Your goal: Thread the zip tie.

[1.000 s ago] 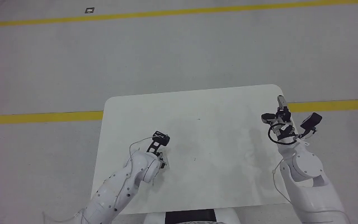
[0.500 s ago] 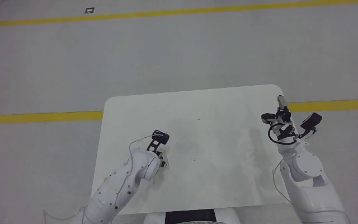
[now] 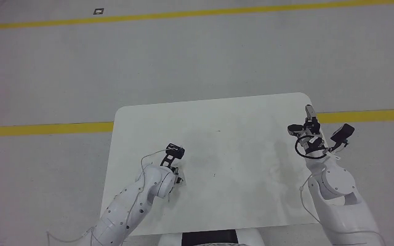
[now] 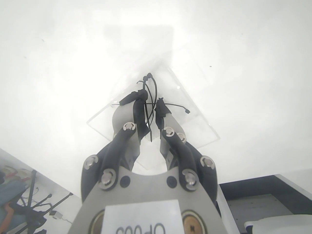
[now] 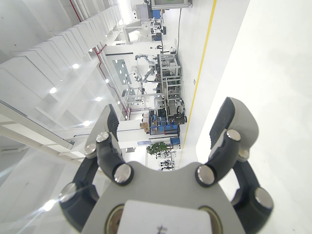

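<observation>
Hardly any print can be read: two cut-off labels and one floor marker.
A white label on the plate behind the left pincer carries a row of dark characters, upside down and sliced by the frame edge, so no word can be made out. A second label behind the right pincer shows the tip of one mark. On the floor, a small dark-framed square marker lies beside a yellow line; what it bears is too small to read.
</observation>
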Controlling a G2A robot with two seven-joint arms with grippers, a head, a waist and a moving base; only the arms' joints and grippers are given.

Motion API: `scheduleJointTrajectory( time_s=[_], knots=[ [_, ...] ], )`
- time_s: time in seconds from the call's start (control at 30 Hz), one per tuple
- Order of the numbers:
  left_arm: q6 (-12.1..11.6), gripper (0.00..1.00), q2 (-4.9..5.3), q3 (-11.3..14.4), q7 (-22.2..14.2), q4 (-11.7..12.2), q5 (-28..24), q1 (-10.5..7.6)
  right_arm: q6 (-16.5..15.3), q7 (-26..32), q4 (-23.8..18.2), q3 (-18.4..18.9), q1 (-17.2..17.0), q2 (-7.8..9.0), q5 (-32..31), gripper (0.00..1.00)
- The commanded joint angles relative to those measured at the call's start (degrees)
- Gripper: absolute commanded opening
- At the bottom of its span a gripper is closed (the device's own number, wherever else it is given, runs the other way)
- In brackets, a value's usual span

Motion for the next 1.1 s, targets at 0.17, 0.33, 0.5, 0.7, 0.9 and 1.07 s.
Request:
scheduleJointTrajectory(
  time_s=[0.17, 0.33, 0.5, 0.7, 0.9, 1.07],
  knots=[
    [0.38, 0.00, -0.07, 0.02, -0.14, 0.02, 0.01, -0.21, 0.00, 0.00, 0.00, 0.00, 0.00, 0.00, 0.00, 1.00],
    [0.82, 0.00, 0.25, -0.70, -1.05, -2.96, 1.48, 0.86, 0.00, 0.00, 0.00, 0.00, 0.00, 0.00, 0.00, 1.00],
    [0.92, 0.00, 0.77, -1.99, -2.28, -6.85, 3.20, 2.70, 0.00, 0.00, 0.00, 0.00, 0.00, 0.00, 0.00, 1.00],
    [0.35, 0.00, 1.25, -3.66, -2.74, -9.80, 3.68, 4.68, 0.00, 0.00, 0.00, 0.00, 0.00, 0.00, 0.00, 1.00],
    [-0.17, 0.00, 1.31, -4.05, -2.52, -9.84, 3.41, 5.11, 0.00, 0.00, 0.00, 0.00, 0.00, 0.00, 0.00, 1.00],
    [-0.31, 0.00, 1.24, -3.99, -2.41, -9.47, 3.10, 4.99, 0.00, 0.00, 0.00, 0.00, 0.00, 0.00, 0.00, 1.00]
  ],
)
